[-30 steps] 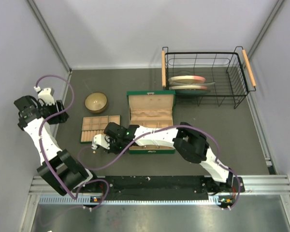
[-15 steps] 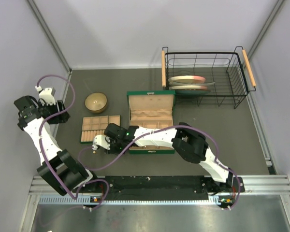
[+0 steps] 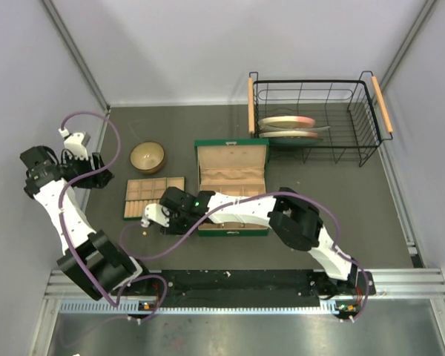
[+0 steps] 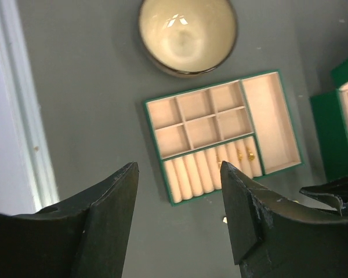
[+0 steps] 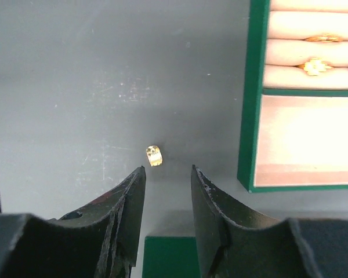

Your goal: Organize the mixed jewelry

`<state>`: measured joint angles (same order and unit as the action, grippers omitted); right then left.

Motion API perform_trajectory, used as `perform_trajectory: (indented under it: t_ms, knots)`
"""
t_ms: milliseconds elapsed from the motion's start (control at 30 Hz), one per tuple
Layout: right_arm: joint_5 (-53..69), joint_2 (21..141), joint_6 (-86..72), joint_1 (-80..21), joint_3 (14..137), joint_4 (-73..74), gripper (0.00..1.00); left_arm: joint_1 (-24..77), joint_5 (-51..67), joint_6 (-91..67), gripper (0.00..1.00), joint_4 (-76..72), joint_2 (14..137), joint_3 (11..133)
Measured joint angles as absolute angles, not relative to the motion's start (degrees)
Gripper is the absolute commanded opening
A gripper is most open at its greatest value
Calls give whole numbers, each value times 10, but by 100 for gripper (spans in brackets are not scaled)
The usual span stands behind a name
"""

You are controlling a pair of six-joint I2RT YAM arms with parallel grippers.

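A tiny gold piece [image 5: 154, 155] of the mixed jewelry lies loose on the grey table just past my right gripper [image 5: 168, 169], which is open with nothing between its fingers. From above, that piece [image 3: 142, 232] sits just below the right gripper [image 3: 150, 216], at the front edge of the green-rimmed beige tray [image 3: 144, 189]. Three gold rings [image 5: 315, 66] rest in the tray's ring rolls [image 4: 249, 155]. My left gripper [image 4: 180, 168] hangs open and empty high over the table's left side [image 3: 93, 170]. No bracelet or chain shows.
A round bowl [image 3: 147, 156] stands behind the tray and looks empty in the left wrist view [image 4: 187, 33]. The open green box [image 3: 230, 143] lies right of the tray. A black wire basket [image 3: 315, 119] with plates stands at the back right.
My right gripper's jaws have parted from nearly shut to open while staying by the tray's front edge. The left wrist has shifted slightly.
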<state>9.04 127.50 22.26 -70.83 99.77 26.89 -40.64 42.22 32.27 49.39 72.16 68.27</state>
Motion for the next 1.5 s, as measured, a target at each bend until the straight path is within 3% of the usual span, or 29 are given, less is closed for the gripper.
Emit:
perform_trajectory:
  t_ms: [267,433,600,933,1500]
  knots:
    - [94,1175,191,-691,993,292,40,-405,522,451,64,604,729,708]
    - [104,1072,174,-647,961,300,40,-394,524,592,62,699,741,715]
    - [106,979,166,-594,910,304,40,-338,455,706,60,729,724,669]
    - [128,843,162,-496,781,331,40,-143,293,780,62,715,551,470]
    - [188,787,155,-437,667,323,39,-73,176,782,60,583,621,400]
